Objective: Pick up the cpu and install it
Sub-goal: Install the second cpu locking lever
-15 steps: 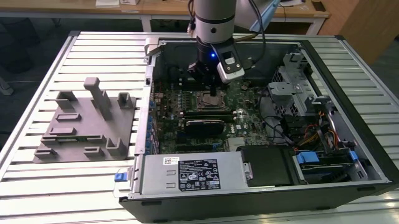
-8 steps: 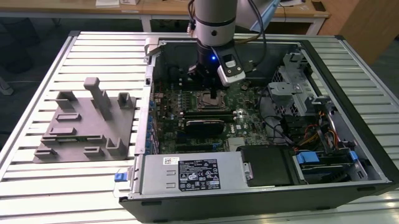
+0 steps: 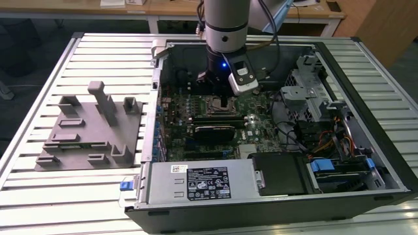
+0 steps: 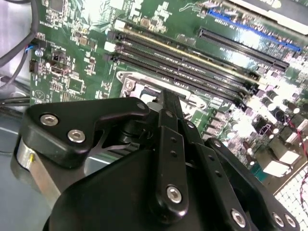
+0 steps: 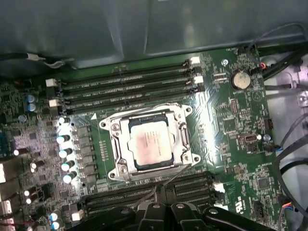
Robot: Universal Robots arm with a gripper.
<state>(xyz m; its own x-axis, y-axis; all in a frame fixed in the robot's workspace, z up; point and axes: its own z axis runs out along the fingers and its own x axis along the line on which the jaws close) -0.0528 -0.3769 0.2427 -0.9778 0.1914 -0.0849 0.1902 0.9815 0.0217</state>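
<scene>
Exterior view: arm (image 3: 224, 24) upright over cpu (image 5: 150, 144).

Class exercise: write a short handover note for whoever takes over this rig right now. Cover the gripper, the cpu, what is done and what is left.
Gripper: inside the open computer case, low over the motherboard; fingers shut, holding nothing.
Cpu: lying in the socket in the first wrist view, silvery top up, between the memory slot banks.
Done: cpu appears placed in the socket.
Left: confirm it sits flat; the grey fixture on the table holds no chip.
</scene>
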